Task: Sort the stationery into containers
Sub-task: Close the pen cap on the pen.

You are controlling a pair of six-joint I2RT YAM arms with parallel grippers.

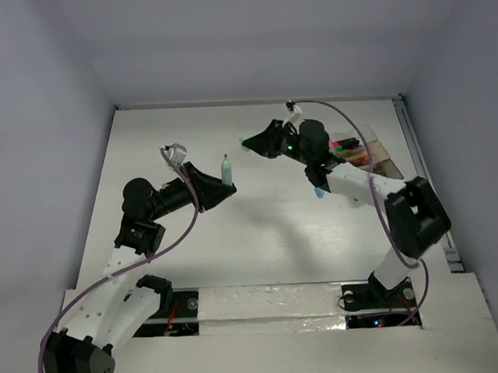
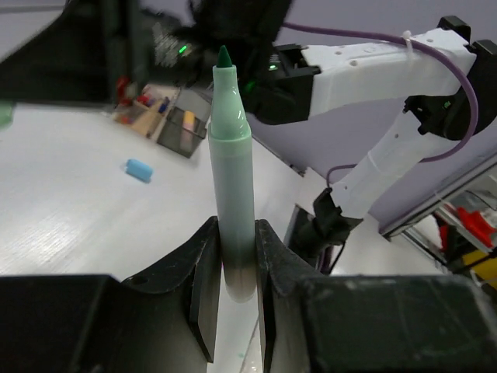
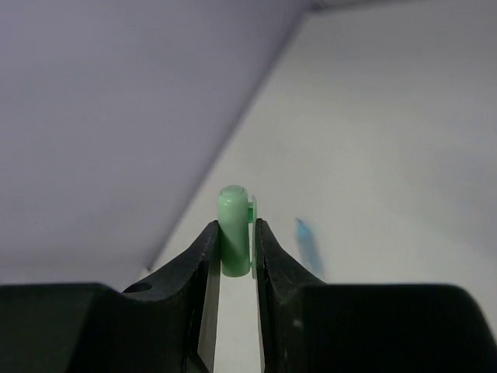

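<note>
My left jaws are pressed on both sides of the green highlighter (image 2: 232, 171), pinching it low on its pale end. It stands upright out of them, uncapped, with the dark green tip on top. My right jaws pinch the pale green cap (image 3: 233, 231) across its sides, one end poking past the jaw tips. Both are held clear above the worktop (image 1: 267, 243). The cap sits just beyond and to the right of the highlighter tip, apart from it.

Behind the right jaws, beside that arm, a blue eraser (image 1: 320, 193) lies flat on the worktop. Further right, partly behind the arm, is the clear container (image 1: 377, 153), with pink, red and green pieces inside. I can't tell which compartments they are in. A blurred blue streak (image 3: 308, 245) shows on the worktop past the right jaws. I can't tell what it is.
</note>
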